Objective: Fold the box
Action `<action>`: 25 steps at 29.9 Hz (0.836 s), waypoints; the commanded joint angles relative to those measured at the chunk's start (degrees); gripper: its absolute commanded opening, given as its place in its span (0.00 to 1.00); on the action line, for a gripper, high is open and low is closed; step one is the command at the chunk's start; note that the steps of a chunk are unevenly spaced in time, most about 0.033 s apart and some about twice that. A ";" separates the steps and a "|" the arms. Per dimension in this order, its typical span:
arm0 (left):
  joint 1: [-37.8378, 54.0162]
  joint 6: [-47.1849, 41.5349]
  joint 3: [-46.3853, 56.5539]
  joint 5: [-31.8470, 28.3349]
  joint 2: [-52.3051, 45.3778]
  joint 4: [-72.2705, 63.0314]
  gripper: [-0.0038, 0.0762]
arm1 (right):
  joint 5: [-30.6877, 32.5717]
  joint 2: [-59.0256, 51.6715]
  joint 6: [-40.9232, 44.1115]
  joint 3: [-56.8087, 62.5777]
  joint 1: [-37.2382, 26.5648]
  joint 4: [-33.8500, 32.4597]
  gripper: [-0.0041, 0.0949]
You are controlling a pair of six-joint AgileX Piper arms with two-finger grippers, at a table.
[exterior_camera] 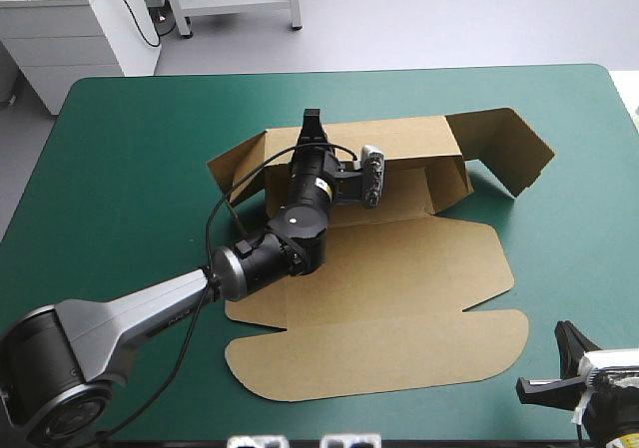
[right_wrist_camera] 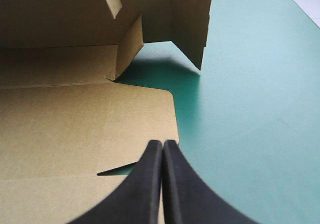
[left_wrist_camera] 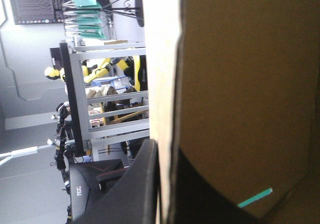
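The brown box [exterior_camera: 399, 268] lies mid-table with its lid and base flat and its back wall [exterior_camera: 399, 139] raised. A side flap [exterior_camera: 509, 144] stands up at the far right and another at the far left [exterior_camera: 235, 164]. My left gripper [exterior_camera: 313, 124] sits on the top edge of the back wall. In the left wrist view it [left_wrist_camera: 165, 184] is shut on that wall [left_wrist_camera: 240, 84], with one black finger [left_wrist_camera: 130, 194] on each face. My right gripper [exterior_camera: 554, 363] is shut and holds nothing. It hovers near the front right corner, its tips [right_wrist_camera: 162, 146] over the green mat just right of the flat lid [right_wrist_camera: 75, 129].
The teal-green cover [exterior_camera: 130, 169] surrounds the box, widest on the left and along the right side [right_wrist_camera: 250, 109]. The table's rounded far right corner [exterior_camera: 599, 74] lies beyond the raised flap. A white cabinet [exterior_camera: 80, 29] stands past the far left corner.
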 commanded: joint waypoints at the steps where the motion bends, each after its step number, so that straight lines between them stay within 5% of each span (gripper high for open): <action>1: -0.11 -9.67 -0.76 0.46 -2.31 9.88 0.04 | -4.22 -1.34 -0.32 -1.30 -0.29 0.41 0.02; 6: -0.01 -18.46 -0.76 1.34 -1.46 16.78 0.04 | -4.22 -1.34 -0.32 -1.30 -0.29 0.41 0.02; 25: 2.47 -19.84 -0.76 -0.61 2.68 16.40 0.04 | -4.22 -1.11 -0.19 -1.30 -0.29 0.28 0.02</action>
